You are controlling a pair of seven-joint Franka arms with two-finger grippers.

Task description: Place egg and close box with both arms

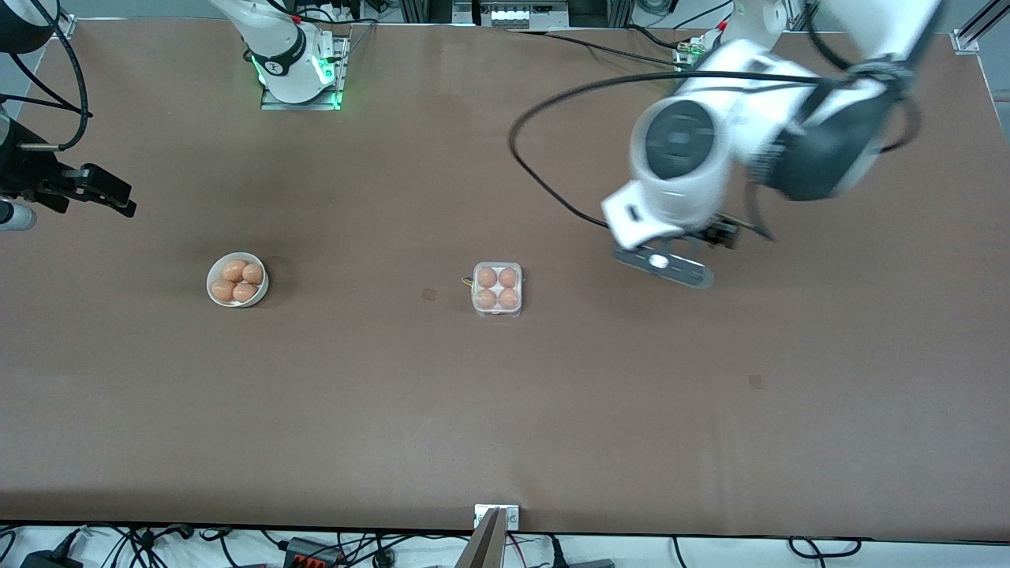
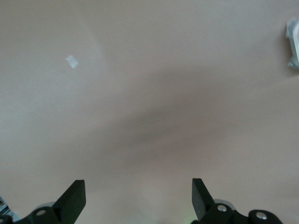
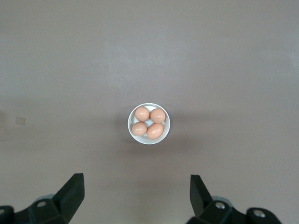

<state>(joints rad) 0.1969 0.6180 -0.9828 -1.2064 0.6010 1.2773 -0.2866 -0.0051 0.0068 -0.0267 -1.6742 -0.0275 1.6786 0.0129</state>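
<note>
The clear plastic box (image 1: 497,289) sits mid-table with a brown egg in every cell, and its lid looks down over them. A white bowl (image 1: 237,279) with several brown eggs stands toward the right arm's end; it also shows in the right wrist view (image 3: 148,123). My right gripper (image 1: 117,199) is open and empty, up in the air past the bowl at the right arm's end of the table; its fingers (image 3: 72,193) frame bare table. My left gripper (image 2: 138,196) is open and empty over bare table, beside the box toward the left arm's end. It shows in the front view.
A small tape mark (image 1: 428,293) lies beside the box, another (image 1: 755,381) nearer the front camera toward the left arm's end. A pale object's edge (image 2: 292,42) shows in the left wrist view; I cannot tell what it is. A black cable (image 1: 536,170) loops above the table.
</note>
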